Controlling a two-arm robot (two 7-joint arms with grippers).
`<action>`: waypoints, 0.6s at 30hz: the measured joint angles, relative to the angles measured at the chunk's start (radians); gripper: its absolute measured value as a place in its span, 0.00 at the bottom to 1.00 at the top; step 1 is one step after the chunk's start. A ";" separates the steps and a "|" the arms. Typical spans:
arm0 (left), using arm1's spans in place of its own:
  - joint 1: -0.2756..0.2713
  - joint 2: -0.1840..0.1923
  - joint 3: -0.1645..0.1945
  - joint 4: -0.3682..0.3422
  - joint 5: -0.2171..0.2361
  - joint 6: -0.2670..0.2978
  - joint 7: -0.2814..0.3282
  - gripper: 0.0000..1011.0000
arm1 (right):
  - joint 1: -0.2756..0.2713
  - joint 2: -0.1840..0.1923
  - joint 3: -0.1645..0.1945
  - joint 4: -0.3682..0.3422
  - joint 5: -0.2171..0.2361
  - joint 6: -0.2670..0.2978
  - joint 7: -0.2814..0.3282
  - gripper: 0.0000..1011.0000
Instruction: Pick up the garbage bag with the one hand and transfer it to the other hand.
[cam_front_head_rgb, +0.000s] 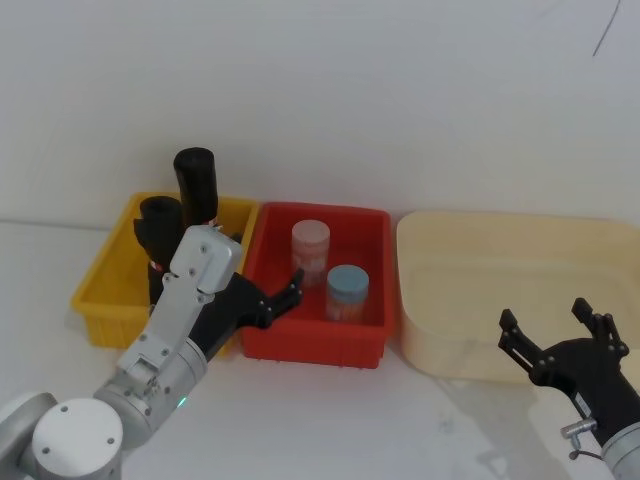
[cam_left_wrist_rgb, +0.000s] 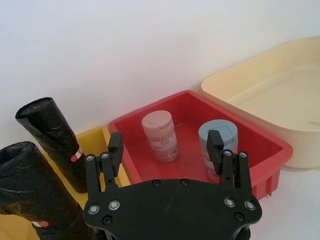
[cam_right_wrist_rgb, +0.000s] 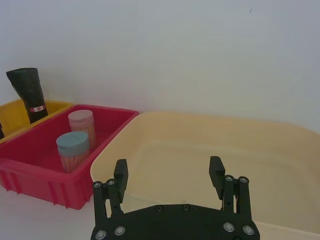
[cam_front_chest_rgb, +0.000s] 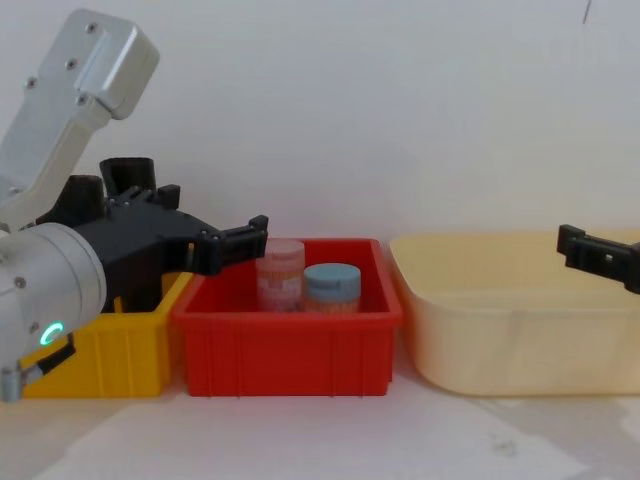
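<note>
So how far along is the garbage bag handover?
Nothing done yet: the garbage bag stands in the yellow bin, ungrasped. In hand: the left gripper, open, hovers near it. Remaining: grasp, lift, pass to the open right gripper by the cream tub.

The left gripper (cam_left_wrist_rgb: 166, 147) reaches forward on its bent arm (cam_front_head_rgb: 185, 300), fingers (cam_left_wrist_rgb: 116, 145) spread wide. The right gripper (cam_front_head_rgb: 545, 320) sits lower, likewise spread wide apart.
</note>
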 joint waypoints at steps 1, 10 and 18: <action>0.000 0.000 0.000 0.000 0.000 0.000 0.000 0.99 | 0.000 0.000 0.000 0.000 0.000 0.000 0.000 0.99; 0.000 0.000 0.000 0.000 0.000 0.000 0.000 0.99 | 0.000 0.000 0.000 0.000 0.000 0.000 0.000 0.99; 0.000 0.000 0.000 0.000 0.000 0.000 0.000 0.99 | 0.000 0.000 0.000 0.000 0.000 0.000 0.000 0.99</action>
